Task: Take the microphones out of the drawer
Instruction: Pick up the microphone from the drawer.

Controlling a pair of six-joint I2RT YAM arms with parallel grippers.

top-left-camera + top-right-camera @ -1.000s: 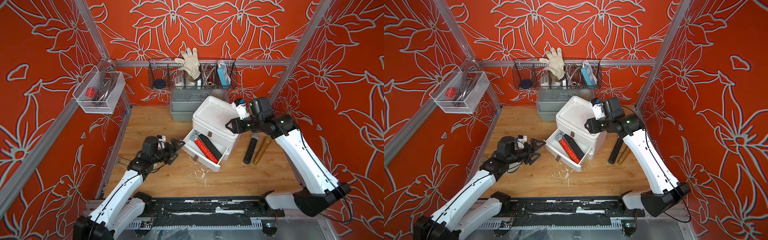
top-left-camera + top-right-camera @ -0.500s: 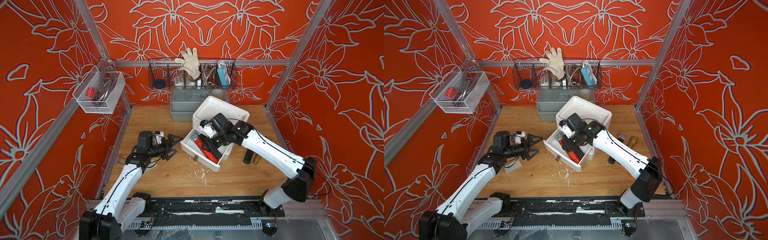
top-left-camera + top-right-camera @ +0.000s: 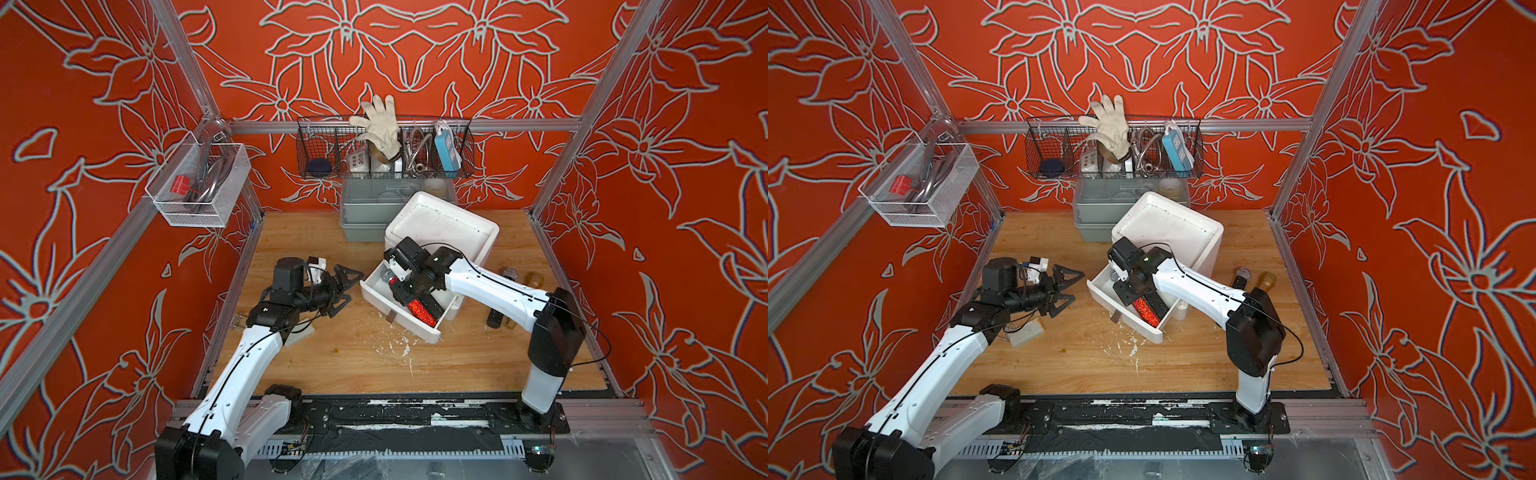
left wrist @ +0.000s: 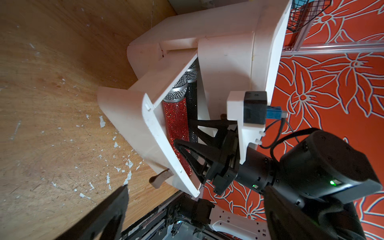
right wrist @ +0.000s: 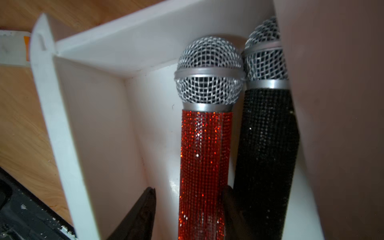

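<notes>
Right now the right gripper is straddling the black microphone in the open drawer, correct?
No: the right gripper straddles the red microphone, with the black microphone beside it in the open drawer, as the right wrist view shows.

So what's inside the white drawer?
Two sparkly microphones lie side by side in the drawer: a red microphone and a black microphone. The right fingers straddle the red one and hide part of its handle. The white cabinet hides the drawer's back part.

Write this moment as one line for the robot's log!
right gripper: open, astride red microphone in drawer | left gripper: open, empty, apart from drawer | black microphone: beside red one
</notes>
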